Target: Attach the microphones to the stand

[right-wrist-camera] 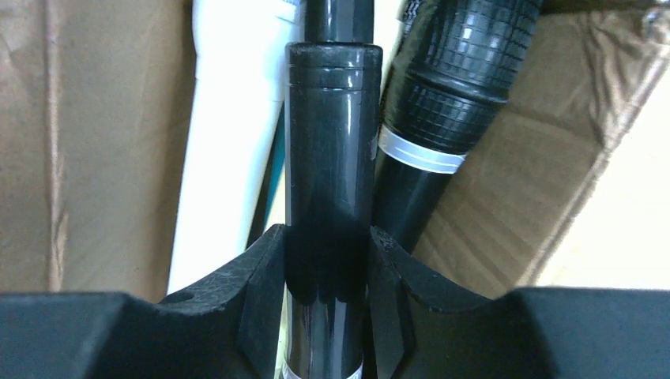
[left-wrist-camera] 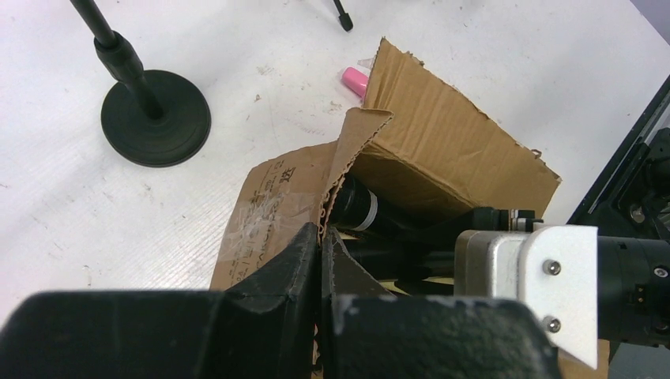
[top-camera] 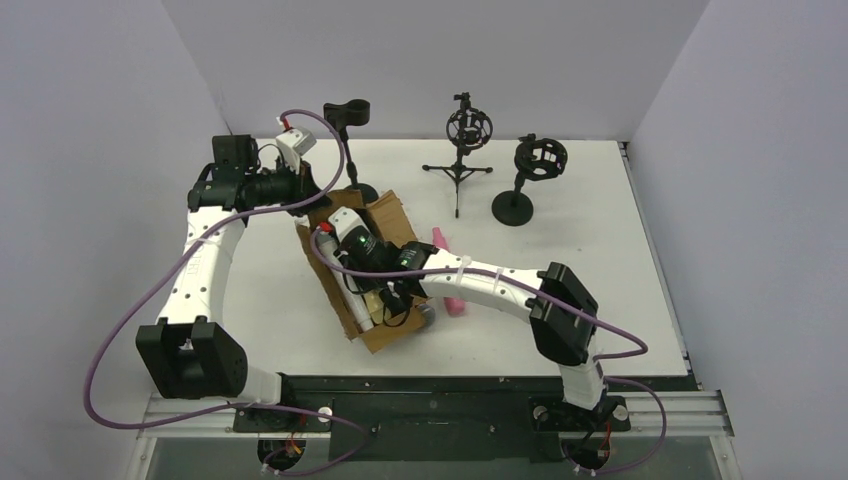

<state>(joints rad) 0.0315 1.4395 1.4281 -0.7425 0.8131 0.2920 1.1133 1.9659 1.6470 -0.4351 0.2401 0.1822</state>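
Observation:
A brown cardboard box (top-camera: 365,265) lies open on the table with several microphones in it. My right gripper (right-wrist-camera: 328,245) reaches into the box (top-camera: 385,300) and is shut on the glossy handle of a black microphone (right-wrist-camera: 332,150). Beside it lie a second black microphone (right-wrist-camera: 442,103), a white one (right-wrist-camera: 229,118) and a sliver of a teal one (right-wrist-camera: 272,181). My left gripper (left-wrist-camera: 324,241) is shut on the edge of a box flap (left-wrist-camera: 348,150), at the box's far left corner (top-camera: 318,200). A pink microphone (top-camera: 447,272) lies on the table right of the box. It also shows in the left wrist view (left-wrist-camera: 355,79).
Three black stands are at the back: a clip stand (top-camera: 347,112) with a round base (left-wrist-camera: 156,117) just behind the box, a tripod with a shock mount (top-camera: 468,128), and a round-based shock mount stand (top-camera: 538,158). Grey walls enclose the table.

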